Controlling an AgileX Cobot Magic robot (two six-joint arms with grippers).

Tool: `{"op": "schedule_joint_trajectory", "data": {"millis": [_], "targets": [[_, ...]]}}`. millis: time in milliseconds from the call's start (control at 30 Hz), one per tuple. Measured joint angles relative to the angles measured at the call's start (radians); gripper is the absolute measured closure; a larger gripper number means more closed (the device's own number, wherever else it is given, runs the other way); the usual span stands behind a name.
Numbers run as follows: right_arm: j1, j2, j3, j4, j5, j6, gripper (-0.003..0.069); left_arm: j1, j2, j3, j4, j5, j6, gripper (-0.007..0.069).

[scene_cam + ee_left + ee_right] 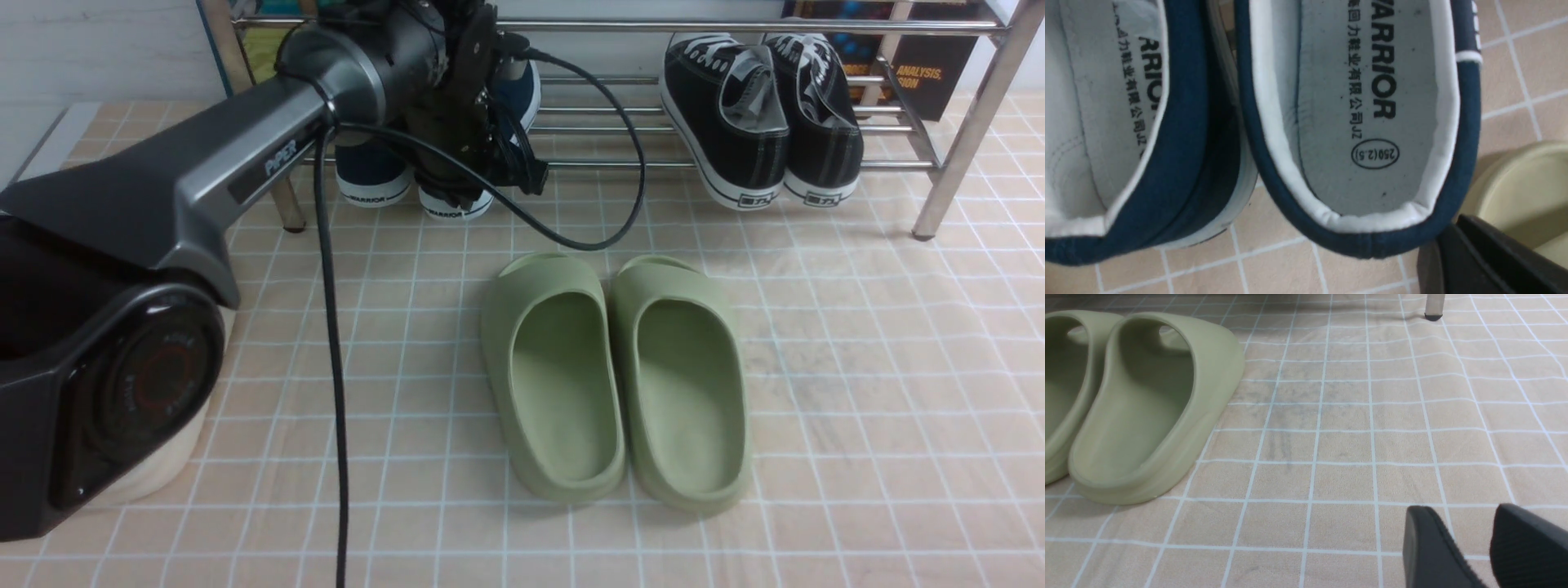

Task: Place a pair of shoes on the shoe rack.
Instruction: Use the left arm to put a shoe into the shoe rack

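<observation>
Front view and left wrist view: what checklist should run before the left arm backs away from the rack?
1. Both navy blue canvas slip-on sneakers on the lower shelf of the chrome-steel tube shoe rack, heels overhanging: ok.
2. Left tool free of the sneaker: cannot tell; both fingers show, nearly closed, beside a heel.
3. Right tool open, apart from the olive-green foam slides: ok.
4. Slides on the tiled floor, apart from the rack: ok.
5. Black cable loop free of the rack bars: cannot tell.
</observation>
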Motion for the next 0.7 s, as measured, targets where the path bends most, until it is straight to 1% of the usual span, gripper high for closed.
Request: {"op": "schedule_joint_trajectory", "data": {"millis": [167,233,333,433,500,600,700], "targets": [[0.000,0.000,0.000,0.000,0.000,0.000,0.0419,0.000,0.003,0.001,0.001,-0.108,-0.012,0.0556],[0.000,0.000,0.000,0.000,0.000,0.000,0.0419,0.000,0.011,0.001,0.011,-0.217,-0.013,0.0554],[0.000,0.000,0.000,0.000,0.000,0.000,0.0419,0.000,0.012,0.001,0.010,-0.244,-0.013,0.0553],[0.000,0.000,0.000,0.000,0.000,0.000,0.0419,-0.001,0.003,0.001,-0.027,-0.189,-0.013,0.0553],[0.000,0.000,0.000,0.000,0.000,0.000,0.0419,-0.006,-0.020,0.001,-0.050,-0.107,-0.004,0.0553],[0.000,0.000,0.000,0.000,0.000,0.000,0.0419,-0.010,-0.105,0.001,-0.068,0.026,0.056,0.0552],[0.000,0.000,0.000,0.000,0.000,0.000,0.0419,0.003,-0.183,-0.001,-0.056,0.113,0.114,0.0552]]}}
